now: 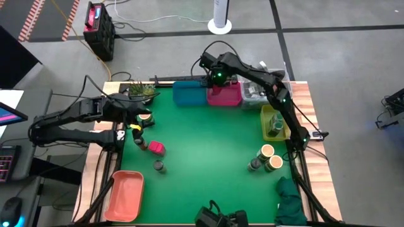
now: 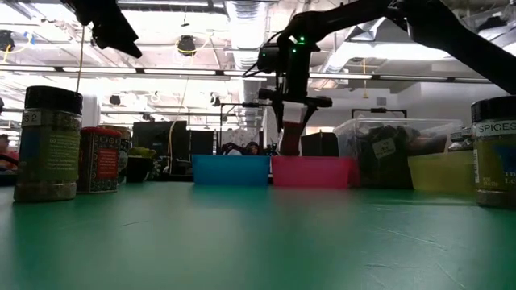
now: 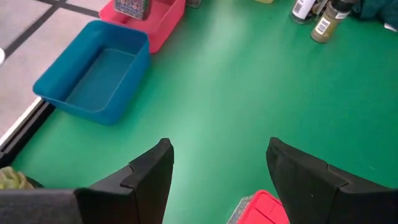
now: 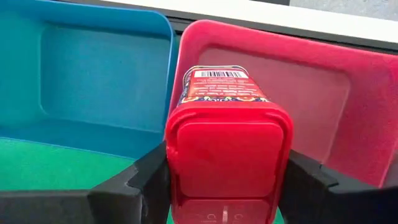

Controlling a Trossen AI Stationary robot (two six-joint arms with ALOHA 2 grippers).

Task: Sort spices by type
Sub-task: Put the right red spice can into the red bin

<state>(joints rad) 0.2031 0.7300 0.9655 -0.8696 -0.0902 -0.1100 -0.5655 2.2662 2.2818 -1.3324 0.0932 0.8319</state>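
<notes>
My right gripper (image 4: 225,160) is over the pink bin (image 1: 232,96) at the table's far edge, shut on a red spice pack (image 4: 227,124). My left gripper (image 3: 217,155) hangs open above the table's left side with nothing between its fingers. Near it stand a tan-topped jar (image 1: 145,117), a magenta pack (image 1: 156,148) and a dark-lidded jar (image 1: 159,166). Two tan-topped jars (image 1: 270,156) and a dark jar (image 1: 254,165) stand at the right. My right gripper pinches the red pack at its lid end, one finger on each of two opposite sides (image 4: 174,155). The fingers come from above, pointing steeply down. The pack hangs lid up, and its barcode end (image 4: 217,74) dips into the pink bin. I cannot tell whether it touches the bin's floor.
A blue bin (image 1: 188,93) stands left of the pink one, and a clear tub (image 1: 255,93) to its right. A yellow bin (image 1: 274,123) holds jars. A potted plant (image 1: 142,91) is at the far left, an orange tray (image 1: 126,192) near left, and a green cloth (image 1: 290,202) near right.
</notes>
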